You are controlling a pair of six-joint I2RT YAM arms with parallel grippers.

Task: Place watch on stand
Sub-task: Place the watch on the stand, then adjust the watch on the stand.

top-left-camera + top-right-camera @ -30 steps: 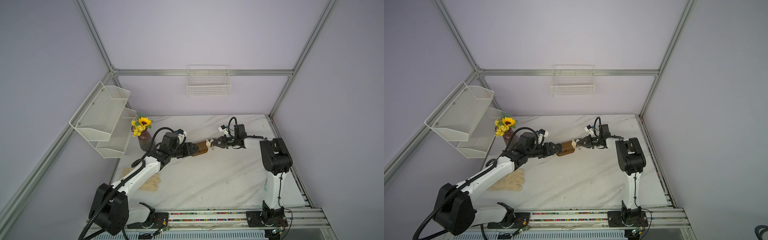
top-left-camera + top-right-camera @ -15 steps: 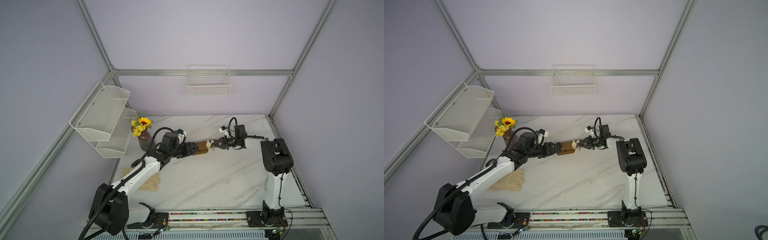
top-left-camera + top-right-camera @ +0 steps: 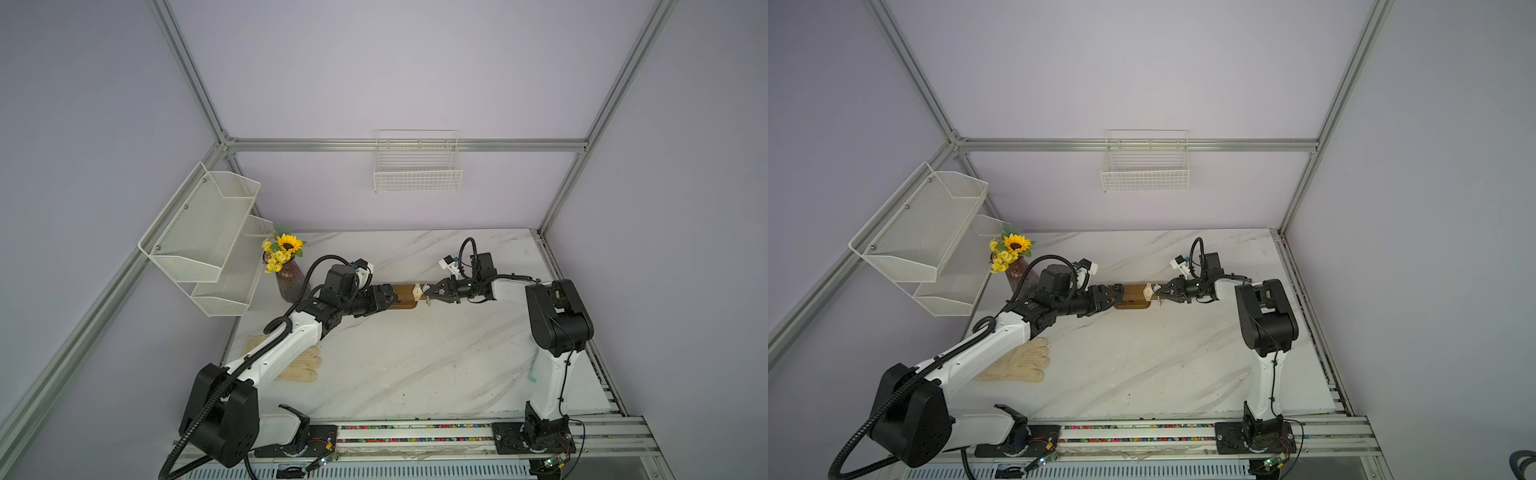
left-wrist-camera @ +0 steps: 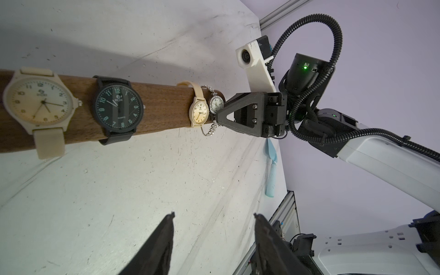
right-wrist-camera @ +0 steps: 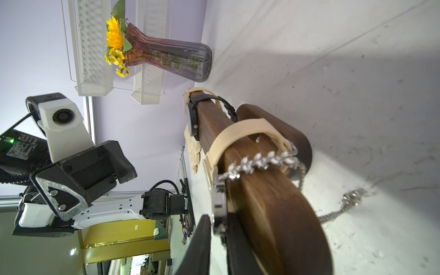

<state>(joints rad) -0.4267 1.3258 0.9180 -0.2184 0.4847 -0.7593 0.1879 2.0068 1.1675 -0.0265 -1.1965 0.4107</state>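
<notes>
The stand (image 3: 404, 289) lies with its long bar running crosswise on the table (image 3: 415, 365). One rounded end is turned toward the left end effector (image 3: 392, 296), the other toward the right end effector (image 3: 428, 294). The silver watch (image 4: 216, 104) hangs at the stand's end nearest the right end effector, just beside a small cream watch (image 4: 199, 112). Its chain loops across the bar's long axis, its dial sits on the bar's flank, and a loose end of chain drops to the table below the stand. The right end effector's jaws stand narrow with the watch case between them; whether they press it cannot be told. The left end effector is about half wide and empty, near the stand's other end, not touching it. Against the second before, the left arm sits almost unchanged in both top views, while the stand has turned straighter crosswise and the right arm and watch have shifted slightly toward the front.
</notes>
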